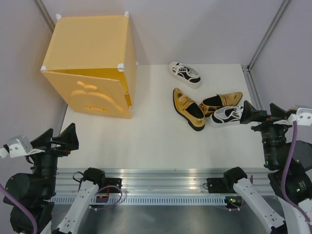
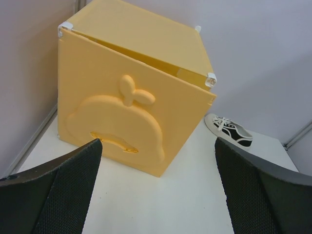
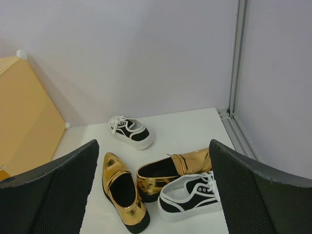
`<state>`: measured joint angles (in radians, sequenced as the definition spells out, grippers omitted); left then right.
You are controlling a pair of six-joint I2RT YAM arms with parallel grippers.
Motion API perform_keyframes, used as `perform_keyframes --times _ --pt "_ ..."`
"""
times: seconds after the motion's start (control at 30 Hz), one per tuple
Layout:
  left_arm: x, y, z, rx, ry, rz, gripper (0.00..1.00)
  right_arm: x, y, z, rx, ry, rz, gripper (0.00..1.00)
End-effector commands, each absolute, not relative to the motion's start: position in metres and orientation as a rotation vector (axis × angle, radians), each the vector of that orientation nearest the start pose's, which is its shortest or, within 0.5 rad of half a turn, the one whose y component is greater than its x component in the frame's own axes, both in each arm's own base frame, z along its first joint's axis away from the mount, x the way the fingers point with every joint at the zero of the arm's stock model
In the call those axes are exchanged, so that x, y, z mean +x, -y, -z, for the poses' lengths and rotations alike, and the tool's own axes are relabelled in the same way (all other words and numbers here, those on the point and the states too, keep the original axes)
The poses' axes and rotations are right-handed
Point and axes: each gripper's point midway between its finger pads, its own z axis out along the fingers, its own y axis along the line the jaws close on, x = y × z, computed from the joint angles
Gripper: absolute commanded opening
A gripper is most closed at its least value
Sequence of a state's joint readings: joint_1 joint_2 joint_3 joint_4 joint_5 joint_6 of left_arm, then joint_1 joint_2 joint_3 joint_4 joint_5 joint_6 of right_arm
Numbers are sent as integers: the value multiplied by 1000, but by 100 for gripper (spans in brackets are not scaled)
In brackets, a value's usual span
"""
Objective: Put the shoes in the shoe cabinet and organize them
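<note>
Four shoes lie on the tabletop (image 1: 146, 141), right half. One white sneaker (image 1: 185, 74) sits alone near the back edge. Two gold loafers (image 1: 188, 108) and a second sneaker (image 1: 227, 116) are bunched, touching, near the right edge. The shoe cabinet (image 1: 92, 58) fills the back-left corner. Open surface lies between. The left claw (image 1: 59, 137) and right claw (image 1: 262, 114) are both released, empty.

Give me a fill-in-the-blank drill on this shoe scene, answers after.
1. The cabinet door bears an embossed ____ shape.
2. The table holds ____ shoes.
3. The far sneaker lies apart; the near sneaker lies beside a ____ loafer.
4. The left pincer and right pincer both stand ____.
Answers: apple; four; gold; open.
</note>
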<state>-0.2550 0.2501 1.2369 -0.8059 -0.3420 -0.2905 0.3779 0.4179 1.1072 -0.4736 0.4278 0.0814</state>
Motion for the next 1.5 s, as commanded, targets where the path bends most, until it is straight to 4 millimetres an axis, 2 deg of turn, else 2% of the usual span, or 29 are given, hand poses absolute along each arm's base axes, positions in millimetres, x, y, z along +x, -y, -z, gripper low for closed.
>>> perform_keyframes --times 0.0,0.3,0.4,0.43,0.6,0.8,0.83,0.93,1.07,1.23,1.47 --pt "103 -26 -425 -346 -1333 230 100 182 4 -436 166 -1348 -95 98" --pt "112 -24 -421 -350 -1370 218 100 189 -5 -422 159 -1380 -133 98" --pt "125 -24 -414 -375 -1445 187 100 198 -15 -411 141 -1431 -156 98" --pt "128 -24 -405 -379 -1496 162 100 200 -18 -406 133 -1454 -162 98" --pt "163 -26 -388 -449 -1704 39 100 219 -39 -377 71 -1583 -194 98" --pt "212 0 -383 -462 -1839 87 100 231 -60 -343 14 -1692 -249 98" --pt "225 6 -383 -462 -1862 92 100 233 -64 -337 -2 -1716 -260 98" --pt "249 15 -386 -475 -1876 110 100 236 -74 -327 -31 -1752 -291 98" --pt "282 18 -403 -533 -1831 77 100 236 -82 -319 -57 -1773 -330 98" --pt "311 40 -417 -501 -1810 -7 100 234 -85 -315 -50 -1770 -362 98" --pt "342 50 -412 -480 -1809 -215 100 231 -85 -313 -59 -1769 -366 98"
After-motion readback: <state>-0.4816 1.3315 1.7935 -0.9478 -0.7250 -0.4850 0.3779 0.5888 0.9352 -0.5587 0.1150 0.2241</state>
